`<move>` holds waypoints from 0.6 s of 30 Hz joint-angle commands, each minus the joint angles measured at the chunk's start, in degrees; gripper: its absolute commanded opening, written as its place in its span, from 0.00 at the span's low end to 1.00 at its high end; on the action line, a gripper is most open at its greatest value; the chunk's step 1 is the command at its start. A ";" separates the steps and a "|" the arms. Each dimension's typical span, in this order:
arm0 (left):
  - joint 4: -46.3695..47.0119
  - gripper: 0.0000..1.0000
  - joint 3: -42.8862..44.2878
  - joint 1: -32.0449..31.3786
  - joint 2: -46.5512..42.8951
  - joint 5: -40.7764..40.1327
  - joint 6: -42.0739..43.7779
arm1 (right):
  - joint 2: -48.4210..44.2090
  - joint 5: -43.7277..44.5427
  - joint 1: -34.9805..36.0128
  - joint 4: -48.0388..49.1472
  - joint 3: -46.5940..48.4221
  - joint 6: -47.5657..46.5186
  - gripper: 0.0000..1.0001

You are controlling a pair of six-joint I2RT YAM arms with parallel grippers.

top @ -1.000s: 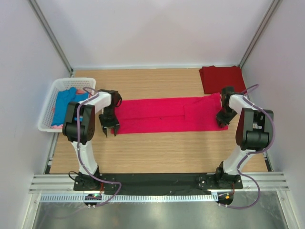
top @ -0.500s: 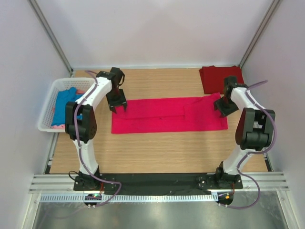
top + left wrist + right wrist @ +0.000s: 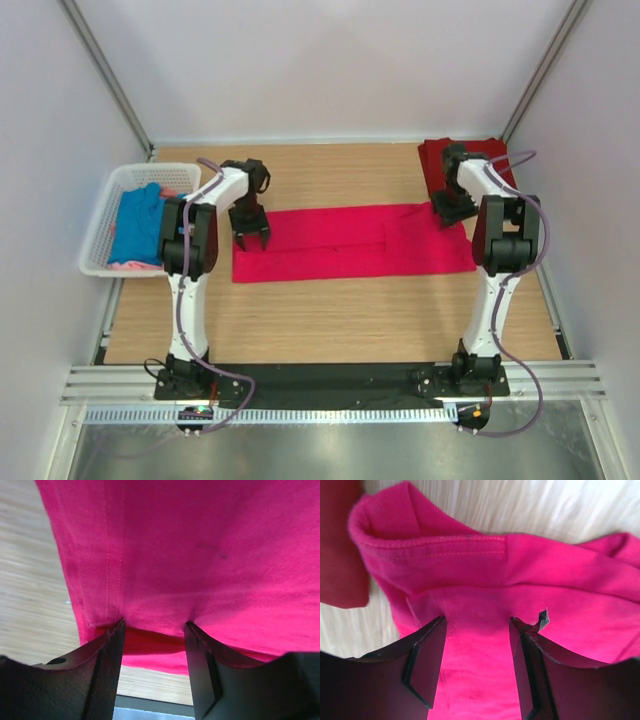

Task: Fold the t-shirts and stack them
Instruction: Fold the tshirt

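A bright pinkish-red t-shirt point(image 3: 350, 245) lies folded into a long strip across the middle of the table. My left gripper point(image 3: 251, 238) stands open at its left end, fingertips pressing on the cloth point(image 3: 200, 555) near its hem. My right gripper point(image 3: 447, 212) is open over the strip's far right corner, where the cloth point(image 3: 495, 570) bunches up. In the wrist views the left gripper point(image 3: 155, 627) and the right gripper point(image 3: 477, 622) each show a wide gap with cloth behind it. A darker red t-shirt point(image 3: 430, 158) lies folded at the back right, also seen beside the right fingers point(image 3: 340, 540).
A white lattice basket point(image 3: 100, 225) stands at the left edge with a blue t-shirt point(image 3: 135, 225) and a bit of pale pink cloth point(image 3: 125, 265) in it. Grey walls close in the table on three sides.
Both grippers went from the strip's near corners towards its far edge. The right gripper opened and moved left to the far right corner. The strip's right end is still bunched up at its far corner.
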 commanded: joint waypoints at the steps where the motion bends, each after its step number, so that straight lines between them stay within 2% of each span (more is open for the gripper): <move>1: -2.86 0.53 -3.92 1.44 -1.38 -9.24 -0.28 | 2.07 1.04 1.61 -1.67 3.13 1.96 0.60; 10: -2.16 0.53 -15.35 4.17 -8.49 -13.55 -3.52 | 5.77 0.07 8.37 2.55 3.57 -1.47 0.59; 14: -1.63 0.53 -21.59 4.09 -12.01 -13.12 -5.02 | 9.63 -2.21 10.13 3.96 9.17 -5.07 0.59; 18: -5.23 0.53 -20.83 4.09 -15.26 -12.41 -5.90 | 15.16 -3.62 11.36 3.96 14.64 -9.37 0.59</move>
